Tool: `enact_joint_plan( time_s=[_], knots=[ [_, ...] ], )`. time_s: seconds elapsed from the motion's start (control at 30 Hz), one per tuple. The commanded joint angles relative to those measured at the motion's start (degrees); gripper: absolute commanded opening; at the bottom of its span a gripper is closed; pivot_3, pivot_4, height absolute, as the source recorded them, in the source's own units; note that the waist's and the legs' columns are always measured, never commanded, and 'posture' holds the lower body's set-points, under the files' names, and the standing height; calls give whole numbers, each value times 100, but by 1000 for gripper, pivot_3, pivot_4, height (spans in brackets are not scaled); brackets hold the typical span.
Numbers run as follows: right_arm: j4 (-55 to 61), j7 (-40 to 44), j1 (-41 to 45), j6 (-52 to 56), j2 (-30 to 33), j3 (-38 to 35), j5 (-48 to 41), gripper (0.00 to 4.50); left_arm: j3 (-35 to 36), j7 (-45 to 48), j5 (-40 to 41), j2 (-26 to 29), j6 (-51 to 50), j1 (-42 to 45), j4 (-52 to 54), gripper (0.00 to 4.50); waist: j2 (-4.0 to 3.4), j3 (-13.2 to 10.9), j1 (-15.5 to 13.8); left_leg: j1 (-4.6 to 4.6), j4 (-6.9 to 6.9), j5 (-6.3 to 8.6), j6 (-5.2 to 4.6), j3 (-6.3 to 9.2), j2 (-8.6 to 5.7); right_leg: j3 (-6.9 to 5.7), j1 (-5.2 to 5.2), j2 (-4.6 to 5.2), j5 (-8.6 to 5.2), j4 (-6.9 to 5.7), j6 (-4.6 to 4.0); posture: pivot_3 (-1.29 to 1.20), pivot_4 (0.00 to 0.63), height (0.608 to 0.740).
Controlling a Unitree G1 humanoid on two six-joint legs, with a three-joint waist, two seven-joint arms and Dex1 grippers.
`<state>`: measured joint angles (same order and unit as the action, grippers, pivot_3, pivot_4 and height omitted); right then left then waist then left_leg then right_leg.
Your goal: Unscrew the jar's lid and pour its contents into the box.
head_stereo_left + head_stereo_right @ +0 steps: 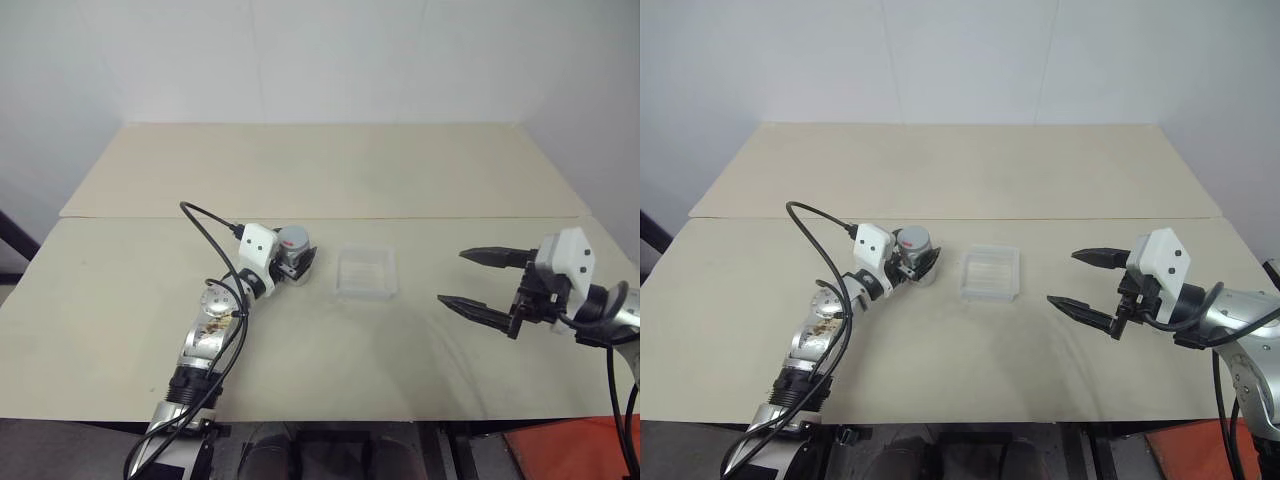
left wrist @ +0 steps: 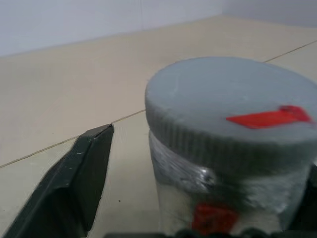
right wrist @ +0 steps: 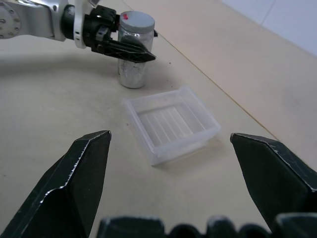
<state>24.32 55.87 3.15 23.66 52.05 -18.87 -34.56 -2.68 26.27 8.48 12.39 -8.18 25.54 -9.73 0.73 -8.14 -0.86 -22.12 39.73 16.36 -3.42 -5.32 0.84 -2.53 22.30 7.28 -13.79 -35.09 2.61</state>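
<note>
Table (image 1: 330, 170): two beige tops butted together, seam running across btwn far and near half; everything is sitting on the near half.
R gripper (image 1: 482, 282): hanging over the table's right side, well apart from the box, pointing toward the middle; fingers spread wide, gripping nothing. In the R wrist view its two black fingers are framing the box and, beyond it, the jar.
L gripper (image 1: 915, 263): reaching in low from the near left, fingers standing on either side of the jar. In the L wrist view one finger (image 2: 74, 183) is showing a clear gap to the jar wall; far side is hidden, so can't tell if it's pinching yet.
Box (image 1: 367, 272): clear shallow tray, lying flat near table centre, just right of the jar, not touching it; looking empty.
Jar (image 3: 132, 67): standing upright btwn the L fingers, clear wall w/ white label and a red mark.
Lid (image 2: 233, 99): grey cap sitting on the jar, ribbed edge, small red mark on top.
Contents: can't make out inside the jar.
</note>
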Motion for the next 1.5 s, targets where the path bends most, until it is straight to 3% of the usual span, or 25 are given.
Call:
enact_joint_plan(
  time_s=[0.03, 0.13, 0.27, 0.4, 0.6, 0.7, 0.83, 1.0, 1.1, 1.5],
  knots=[
    [233, -73, -54, -43, -12, -300, -73, 4500, -8, -31, -47, -30, 196, 51, 195, 2919, 0, 0, -1, -1, 0, 0, 0, 0, 0, 0, 0, 0, 0, 0, 0, 0, 150, 740],
    [298, -124, -100, -24, -39, -305, -95, 4500, 43, -60, -40, -24, 277, -11, 305, 2029, 0, 0, -1, -1, 0, 0, 0, 1, 0, -1, 0, 0, 0, 0, 0, 0, 150, 740],
    [357, -180, -130, -33, -89, -268, -101, 4500, 45, 28, -20, 73, 329, -120, 556, 2030, 0, 0, 3, -1, 0, 0, 0, 1, 1, -1, 0, 1, 0, 0, 0, 0, 150, 740],
    [362, -183, 56, -5, -98, -121, -150, 4500, 89, 732, 395, 573, -241, -82, 1048, 2030, 0, 0, 19, 0, 0, -1, 1, 2, 2, -1, 2, 1, 0, -2, 0, 0, 150, 740],
    [99, -382, 1728, 606, -425, 628, -672, 4500, 399, 3263, 1950, 2129, -1396, 483, 1372, 2030, -1, 0, 116, 5, 0, -6, 10, 0, 5, 3, 7, -6, 0, -11, -1, 0, 150, 740],
    [-112, -558, 2693, 1193, -731, 1104, -894, 4500, 480, 3977, 2365, 2397, -1580, 920, 1010, 2030, -2, 0, 110, 3, 2, -7, 11, 1, 3, 1, 7, -6, 0, -8, -2, 0, 150, 740],
    [-430, -917, 3926, 2035, -1296, 1682, -1128, 4500, 294, 4475, 2357, 2235, -1452, 1518, 461, 2030, -2, 0, 60, -13, 2, -7, 10, 9, -1, -16, 10, -8, 0, -17, -1, 0, 150, 740],
    [-661, -1321, 4766, 2559, -1973, 2235, -943, 4500, -24, 4814, 2080, 1801, -1092, 2025, -164, 2030, -2, 0, 28, -48, 5, -8, 10, 9, -9, -28, 40, -12, 1, -23, -1, 0, 150, 740],
    [-787, -1437, 4996, 2680, -2152, 2348, -816, 4500, -113, 4991, 1960, 1671, -909, 2158, -415, 2030, -3, 0, 41, -89, 13, -10, 13, 9, -19, -30, 86, -14, 2, -35, 1, 0, 150, 740],
    [-1114, -1583, 5250, 2737, -2498, 2743, -186, 4500, -211, 5308, 1656, 1501, -506, 2452, -876, 2030, -3, 0, 134, -88, 15, -16, 21, 11, -13, -36, 93, -16, 1, -58, 1, 0, 150, 740]
  ],
)
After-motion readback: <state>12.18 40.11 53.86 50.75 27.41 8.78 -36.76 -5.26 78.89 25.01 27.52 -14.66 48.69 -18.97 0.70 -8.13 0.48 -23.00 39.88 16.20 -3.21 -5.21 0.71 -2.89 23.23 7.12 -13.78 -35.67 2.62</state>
